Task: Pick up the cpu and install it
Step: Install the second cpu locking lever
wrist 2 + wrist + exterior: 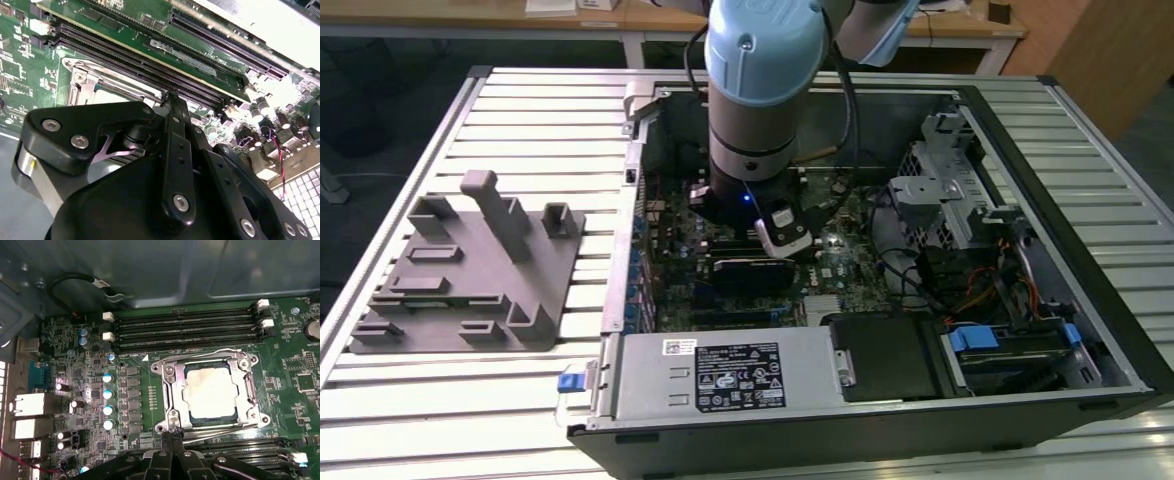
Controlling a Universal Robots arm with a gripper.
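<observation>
The cpu [209, 392] lies flat in the motherboard socket, its silvery-beige top framed by the metal socket bracket [172, 390]. In the second wrist view a strip of the cpu [106, 95] peeks out past the black gripper body. My gripper [172, 435] is shut with nothing between its fingers, and its tips sit at the bracket's edge beside the cpu. The same shut gripper [171, 97] points at the socket corner. My arm [754, 100] reaches straight down into the open computer case [1067, 210].
A grey fixture with upright posts [467, 270] lies on the slatted table at the exterior view's left. Memory slots [185, 327] flank the socket, with capacitors [106, 395] beside it. A power supply [720, 375], cables and a drive cage [947, 170] crowd the case.
</observation>
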